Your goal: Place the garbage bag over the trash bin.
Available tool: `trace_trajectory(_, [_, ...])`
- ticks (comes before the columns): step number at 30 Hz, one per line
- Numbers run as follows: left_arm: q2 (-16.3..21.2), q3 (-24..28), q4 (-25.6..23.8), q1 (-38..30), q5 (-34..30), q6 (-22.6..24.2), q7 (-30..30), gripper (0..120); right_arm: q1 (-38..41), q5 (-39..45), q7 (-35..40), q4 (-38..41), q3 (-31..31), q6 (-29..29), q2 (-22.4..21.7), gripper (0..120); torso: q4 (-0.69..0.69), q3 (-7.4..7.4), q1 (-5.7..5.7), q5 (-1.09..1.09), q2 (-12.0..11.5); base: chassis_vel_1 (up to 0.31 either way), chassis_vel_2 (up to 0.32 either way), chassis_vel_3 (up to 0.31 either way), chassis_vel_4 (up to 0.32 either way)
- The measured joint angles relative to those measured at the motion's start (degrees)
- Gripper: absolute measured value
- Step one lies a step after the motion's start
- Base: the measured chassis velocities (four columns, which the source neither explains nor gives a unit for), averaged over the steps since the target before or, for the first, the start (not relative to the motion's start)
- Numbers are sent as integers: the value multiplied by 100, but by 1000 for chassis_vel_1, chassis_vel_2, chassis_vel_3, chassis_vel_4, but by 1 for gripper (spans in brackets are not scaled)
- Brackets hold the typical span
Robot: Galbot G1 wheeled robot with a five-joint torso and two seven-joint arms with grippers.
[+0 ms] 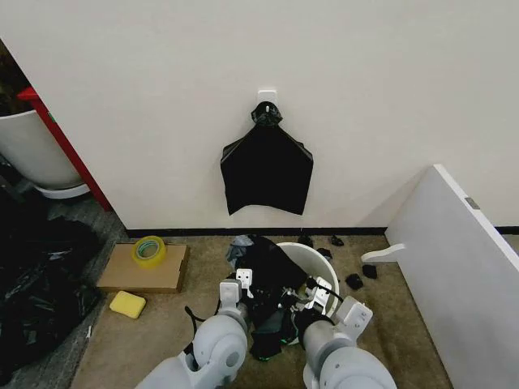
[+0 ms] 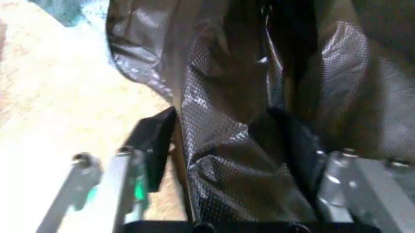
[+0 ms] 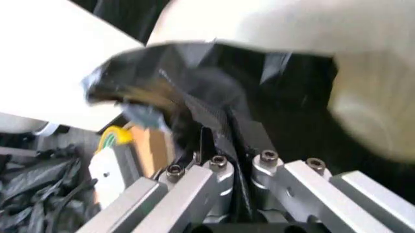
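Leftmost on the floor lie one cardboard box (image 1: 144,268) carrying one roll of yellow tape (image 1: 149,250), and one yellow sponge (image 1: 127,305) just in front of the box. One large white tub (image 1: 32,154) stands against the wall at the far left, beside a heap of black plastic (image 1: 36,284).

Centrally, one flat black bundle (image 1: 267,168) hangs from one wall hook (image 1: 268,98), above the work area. Beneath it stands one trash bin (image 1: 312,261), cream-white, its rim partly hidden by one garbage bag (image 1: 263,267). The bag drapes over the bin's left rim and spills toward the robot.

Two grippers work side by side at the near rim. The left gripper (image 1: 243,285) is closing on the bag's left portion; in the left wrist view the crinkled film (image 2: 246,145) fills the gap between its fingers (image 2: 155,145), not yet pinched. The right gripper (image 1: 318,293) has its fingers (image 3: 217,170) pressed together on a fold of the bag (image 3: 188,97), beside the bin wall (image 3: 370,111).

To the right, several small black scraps (image 1: 353,281) lie on the floor near one white leaning panel (image 1: 462,267).
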Motion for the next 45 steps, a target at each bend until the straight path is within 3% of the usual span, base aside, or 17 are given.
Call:
trace_trajectory(2, [6,-35,-8,-8,-72,110,-71,51,32,-101,-48,-50,17,1,-29,0,0,0,0,1,0,0,0,0,0])
trace_trajectory(5, [-2,-190,-43,-33,-383,337,-229,36,95,-358,-178,-182,17,-4,-126,0,0,0,0,0,0,0,0,0,0])
trace_trajectory(8, [2,-273,-64,-38,-490,345,-258,30,108,-475,-226,-234,0,-16,-156,0,0,0,0,0,0,0,0,0,0])
trace_trajectory(13, [174,-610,-215,-13,-935,409,-370,7,163,-958,-412,-460,4,-3,-261,0,-1,2,0,-2,0,0,0,0,0])
trace_trajectory(16, [291,-755,-298,36,-1032,416,-379,2,198,-1372,-573,-641,28,98,-337,0,-1,1,0,-2,0,0,0,0,0])
trace_trajectory(19, [455,-880,-417,142,-995,359,-295,1,255,-1871,-885,-881,74,271,-455,0,0,1,0,-2,-1,0,0,0,0])
trace_trajectory(24, [711,-963,-654,377,-618,282,-47,1,419,-1974,-1258,-919,157,315,-563,0,0,1,0,-2,0,0,0,0,0])
trace_trajectory(33, [1272,-1212,-1128,1127,1222,-337,1169,1,957,-1950,-1541,-1612,332,184,-691,0,2,1,0,0,-1,0,0,0,0])
trace_trajectory(45, [1491,-1686,-1527,1118,1087,-631,1497,1,1066,-1994,-1614,-2121,677,107,-871,0,-1,0,0,0,-1,0,0,0,0])
